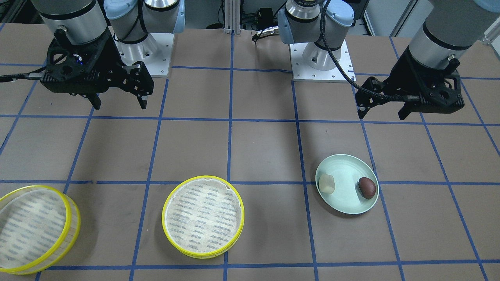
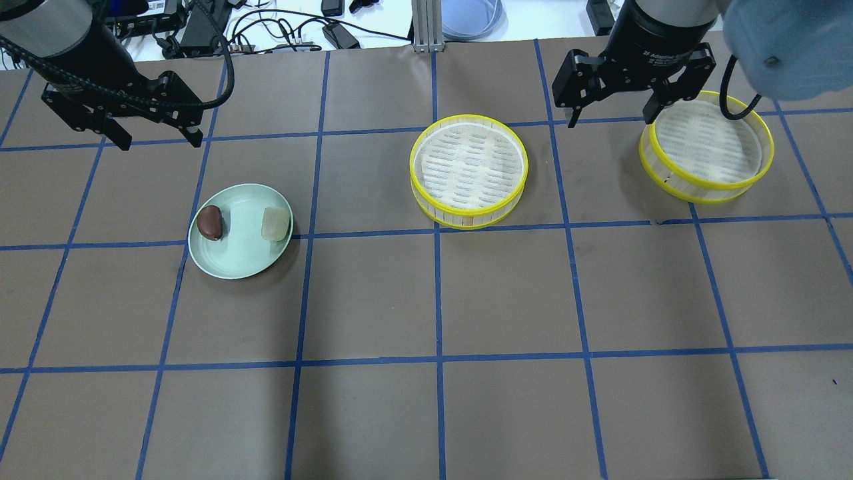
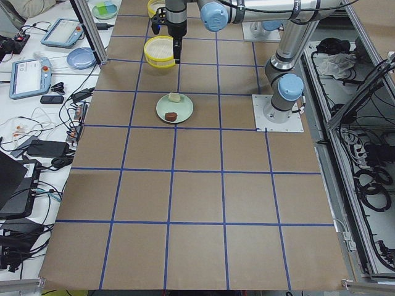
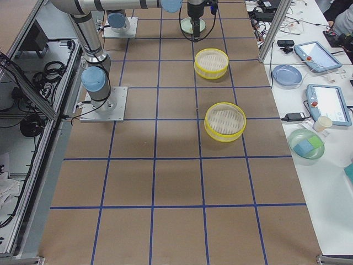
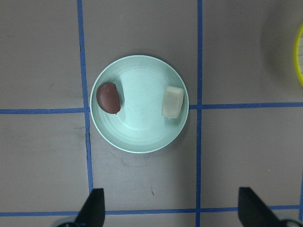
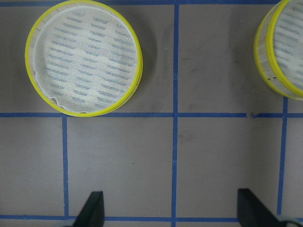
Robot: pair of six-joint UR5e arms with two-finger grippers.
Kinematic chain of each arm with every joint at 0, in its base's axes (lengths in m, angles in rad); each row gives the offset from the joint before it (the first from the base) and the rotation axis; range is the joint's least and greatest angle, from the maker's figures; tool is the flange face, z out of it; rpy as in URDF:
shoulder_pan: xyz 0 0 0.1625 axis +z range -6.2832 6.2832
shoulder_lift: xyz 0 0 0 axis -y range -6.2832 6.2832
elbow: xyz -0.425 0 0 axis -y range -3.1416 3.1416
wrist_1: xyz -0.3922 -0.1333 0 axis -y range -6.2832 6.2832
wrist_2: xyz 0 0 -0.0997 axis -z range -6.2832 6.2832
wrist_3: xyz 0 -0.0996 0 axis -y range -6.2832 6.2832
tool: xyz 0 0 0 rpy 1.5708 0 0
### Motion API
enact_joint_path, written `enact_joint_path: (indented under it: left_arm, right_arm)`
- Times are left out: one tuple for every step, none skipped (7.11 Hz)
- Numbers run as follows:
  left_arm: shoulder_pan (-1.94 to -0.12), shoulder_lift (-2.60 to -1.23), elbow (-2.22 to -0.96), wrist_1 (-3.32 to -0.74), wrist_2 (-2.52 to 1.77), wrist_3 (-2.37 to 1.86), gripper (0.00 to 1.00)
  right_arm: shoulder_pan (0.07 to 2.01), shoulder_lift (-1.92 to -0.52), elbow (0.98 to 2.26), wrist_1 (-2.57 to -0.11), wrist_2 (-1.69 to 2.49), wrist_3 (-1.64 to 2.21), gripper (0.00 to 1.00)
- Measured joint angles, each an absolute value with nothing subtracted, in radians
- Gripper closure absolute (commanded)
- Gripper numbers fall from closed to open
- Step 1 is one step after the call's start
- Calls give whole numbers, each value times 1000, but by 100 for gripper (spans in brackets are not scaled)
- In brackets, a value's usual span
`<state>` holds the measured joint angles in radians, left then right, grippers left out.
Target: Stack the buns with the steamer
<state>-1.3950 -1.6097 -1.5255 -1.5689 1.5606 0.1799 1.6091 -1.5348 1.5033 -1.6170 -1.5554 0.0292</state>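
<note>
Cream bun and brown bun on green plate (apart, not touching), middle steamer tray and far steamer tray well apart, left gripper and right gripper spread wide, raised.

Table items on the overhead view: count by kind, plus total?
Steamer trays: 2, the middle tray and the far-right tray, both empty
Buns: 2, the cream bun and the brown bun, both on the plate
Plates: 1, the green plate
Total: 5
</note>
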Motion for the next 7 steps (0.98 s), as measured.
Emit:
enact_joint_path:
  left_arm:
    - [-1390, -1620, -1539, -1556, 1559, 177, 0]
    - [-1386, -1636, -1571, -1514, 1559, 174, 0]
    - [-1383, -1661, -1616, -1432, 1560, 177, 0]
    - [-1381, -1697, -1661, -1342, 1557, 182, 0]
    - [-1380, -1735, -1686, -1293, 1552, 183, 0]
    - [-1379, -1774, -1696, -1267, 1538, 185, 0]
    - [-1379, -1814, -1701, -1247, 1510, 189, 3]
  right_arm:
    - [1609, -1535, 1503, -1616, -1555, 29, 0]
    - [1609, -1535, 1503, -1616, -1555, 29, 0]
    - [1609, -1535, 1503, -1615, -1555, 29, 0]
    - [1609, -1535, 1503, -1616, -1555, 28, 0]
    - [1609, -1534, 1503, -1615, -1553, 28, 0]
    - [1609, -1534, 1503, -1612, -1550, 29, 0]
    - [1609, -1534, 1503, -1611, -1548, 29, 0]
